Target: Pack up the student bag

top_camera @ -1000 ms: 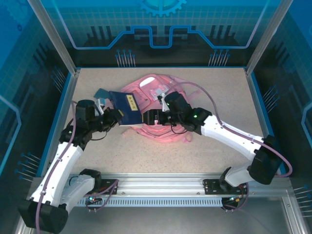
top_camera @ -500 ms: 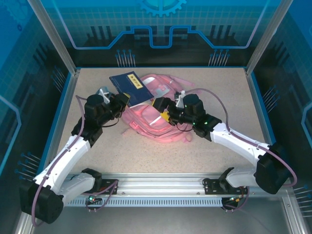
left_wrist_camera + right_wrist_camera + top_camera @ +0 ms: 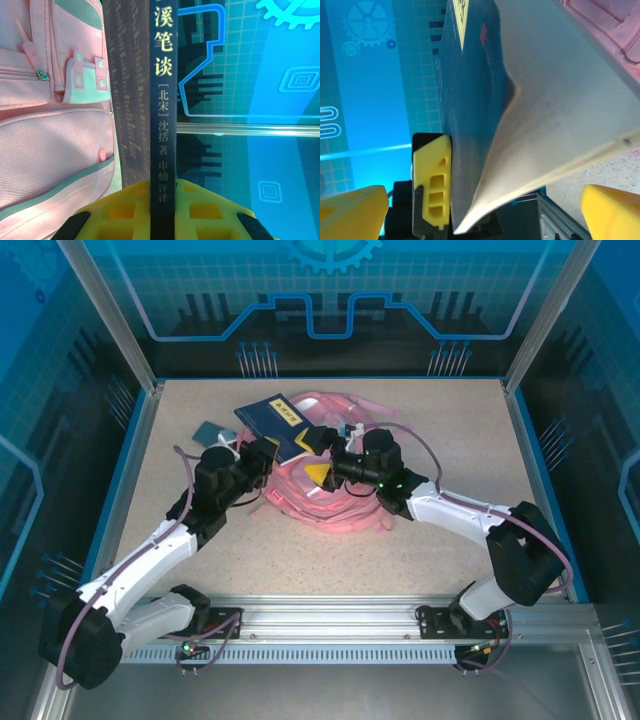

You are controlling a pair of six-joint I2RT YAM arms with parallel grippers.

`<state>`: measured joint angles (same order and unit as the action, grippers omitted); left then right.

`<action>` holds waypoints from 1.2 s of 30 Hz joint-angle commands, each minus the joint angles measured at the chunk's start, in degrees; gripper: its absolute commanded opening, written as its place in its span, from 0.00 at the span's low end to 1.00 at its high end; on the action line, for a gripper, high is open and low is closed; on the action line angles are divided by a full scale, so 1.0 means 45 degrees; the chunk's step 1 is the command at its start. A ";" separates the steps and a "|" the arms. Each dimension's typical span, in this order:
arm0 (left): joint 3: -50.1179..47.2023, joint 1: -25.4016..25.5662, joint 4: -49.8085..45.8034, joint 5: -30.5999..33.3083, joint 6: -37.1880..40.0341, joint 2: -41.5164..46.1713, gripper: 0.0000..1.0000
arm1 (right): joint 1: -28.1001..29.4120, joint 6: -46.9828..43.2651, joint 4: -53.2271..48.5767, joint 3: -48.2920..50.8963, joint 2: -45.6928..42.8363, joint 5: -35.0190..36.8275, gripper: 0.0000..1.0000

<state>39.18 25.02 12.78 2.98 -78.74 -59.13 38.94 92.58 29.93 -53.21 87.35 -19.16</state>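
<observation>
Over the student bag (image 3: 335, 502), the left fingers (image 3: 132, 210) are clamped narrowly on the spine end of a dark blue book (image 3: 272, 422). The book's edge sits between the right fingers (image 3: 612, 212), which are spread wide; contact cannot be confirmed. The bag is pink and crumpled, and lies on the tabletop (image 3: 450, 440) under the book.

Left jaws grip dark blue book (image 3: 272, 420) at student bag (image 3: 312, 495) rear-left edge; right jaws alongside book.
</observation>
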 commanded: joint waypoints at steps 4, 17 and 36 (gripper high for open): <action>-0.0298 0.0373 0.1089 0.0645 -0.0483 0.0091 0.08 | -0.0339 0.0738 0.1476 -0.0558 0.0393 -0.0166 0.86; -0.0158 0.0831 0.1388 -0.0273 -0.0576 -0.0608 0.07 | -0.0626 0.0199 0.1474 -0.0650 0.0413 -0.0056 0.51; 0.0407 0.0933 -0.2739 -0.0252 0.2010 0.1078 0.77 | -0.0733 -0.4746 -0.4008 -0.1036 -0.1511 0.1517 0.08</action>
<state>38.06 28.97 8.97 1.67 -76.53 -56.49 36.56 81.23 19.42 -54.81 85.43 -15.92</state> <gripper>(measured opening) 0.711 0.126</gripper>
